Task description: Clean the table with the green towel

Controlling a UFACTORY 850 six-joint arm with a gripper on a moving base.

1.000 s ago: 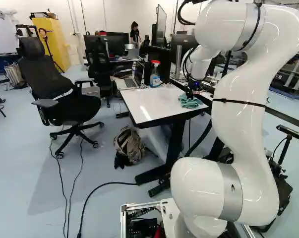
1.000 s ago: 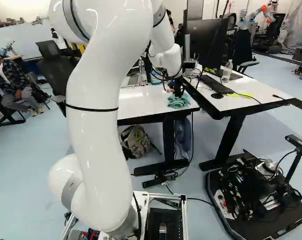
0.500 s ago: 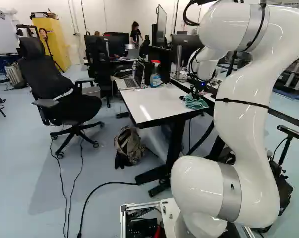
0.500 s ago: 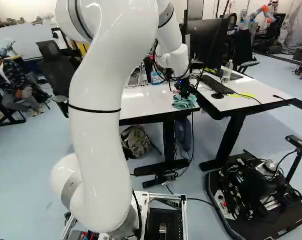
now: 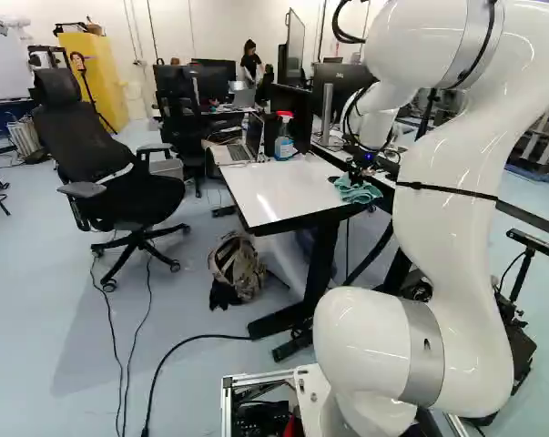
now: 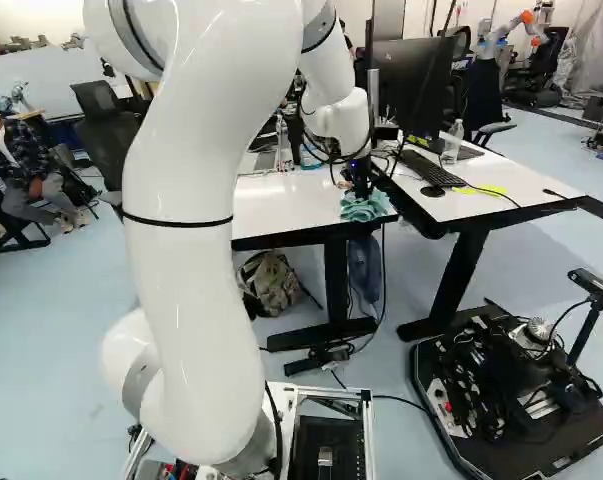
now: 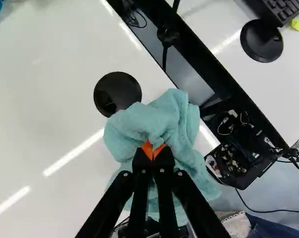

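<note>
The claw [image 6: 361, 183] is pinched on a bunched fold of the green towel [image 5: 357, 191], which lies at the near right corner of the white desk [image 5: 269, 189], right of centre in the left base view. The towel reaches the desk's dark edge, beside the seam with a second desk [image 6: 536, 185]. Open glossy surface spreads to the left of it in the left base view, as far as the laptop [image 5: 241, 151] and the red-topped spray bottle [image 5: 284, 138] near upper centre.

The wrist view shows the orange pads [image 7: 147, 149] of the claw [image 7: 153, 150] drawn in on the cloth, and a smooth black disc [image 7: 109, 89] in the desk touching the towel's rim. The right base view shows more of the second desk: a black keyboard [image 6: 431, 168] and a clear plastic bottle [image 6: 454, 143], upper right. The towel is soft, fuzzy and deeply creased.
</note>
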